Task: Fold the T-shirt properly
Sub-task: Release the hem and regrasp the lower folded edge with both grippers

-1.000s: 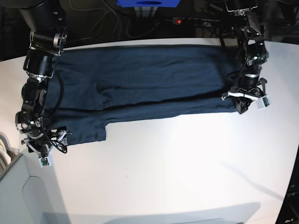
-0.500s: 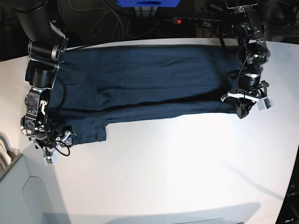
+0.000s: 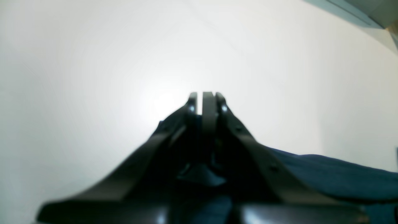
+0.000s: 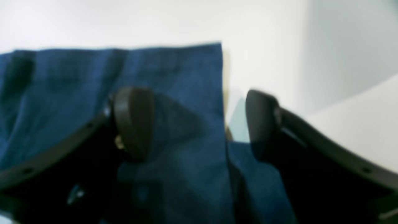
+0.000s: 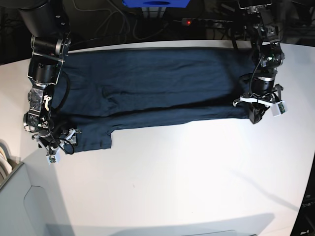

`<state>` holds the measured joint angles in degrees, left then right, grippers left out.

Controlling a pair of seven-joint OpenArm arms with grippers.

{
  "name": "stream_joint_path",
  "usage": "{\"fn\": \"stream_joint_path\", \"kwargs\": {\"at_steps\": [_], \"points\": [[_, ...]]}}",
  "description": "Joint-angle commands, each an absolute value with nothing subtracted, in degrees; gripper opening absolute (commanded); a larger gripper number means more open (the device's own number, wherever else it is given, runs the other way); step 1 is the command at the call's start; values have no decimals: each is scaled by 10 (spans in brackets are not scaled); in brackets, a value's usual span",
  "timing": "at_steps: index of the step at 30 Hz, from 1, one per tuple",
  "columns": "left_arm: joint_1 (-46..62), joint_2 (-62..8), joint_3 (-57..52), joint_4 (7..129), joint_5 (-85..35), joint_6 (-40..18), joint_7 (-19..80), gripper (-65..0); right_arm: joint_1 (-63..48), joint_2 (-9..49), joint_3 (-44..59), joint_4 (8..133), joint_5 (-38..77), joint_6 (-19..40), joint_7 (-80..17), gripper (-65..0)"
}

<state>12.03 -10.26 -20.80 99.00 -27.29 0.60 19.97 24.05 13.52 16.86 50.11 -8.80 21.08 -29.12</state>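
The dark navy T-shirt (image 5: 147, 88) lies spread flat across the far half of the white table (image 5: 187, 182), its lower edge folded up. My left gripper (image 5: 256, 117) sits at the shirt's near right corner. In the left wrist view its fingers (image 3: 207, 95) are pressed together, with shirt fabric (image 3: 326, 174) bunched around them. My right gripper (image 5: 58, 147) is at the shirt's near left corner by the sleeve. In the right wrist view it (image 4: 199, 124) is open, one finger (image 4: 133, 121) resting over the cloth (image 4: 174, 77), the other beyond the cloth's edge.
A grey bin (image 5: 24, 206) stands off the table's near left corner. A blue object (image 5: 155, 2) and a power strip with a red light (image 5: 187, 22) lie behind the table's far edge. Cables hang at the back.
My right gripper has moved down and in from off the table corner onto the shirt's near left corner. My left gripper has stayed at the right corner.
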Motion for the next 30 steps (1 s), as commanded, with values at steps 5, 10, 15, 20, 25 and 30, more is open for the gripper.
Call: {"fn": "stream_joint_path", "kwargs": {"at_steps": [5, 10, 15, 20, 25, 30], "points": [[116, -108, -211, 1000, -277, 1, 186, -650, 234, 140, 170, 507, -89, 211, -305, -355], [116, -108, -211, 1000, -277, 1, 186, -650, 238, 140, 170, 508, -87, 211, -305, -650], [116, -109, -211, 1000, -277, 1, 186, -650, 222, 140, 173, 585, -86, 211, -308, -650], [116, -110, -211, 1000, -277, 0, 186, -650, 153, 129, 174, 755, -86, 211, -307, -650], [116, -110, -211, 1004, -277, 0, 186, -650, 86, 122, 175, 891, -86, 211, -306, -650], [116, -112, -211, 1011, -277, 0, 185, -650, 11, 109, 175, 1003, -86, 211, -305, -650]]}}
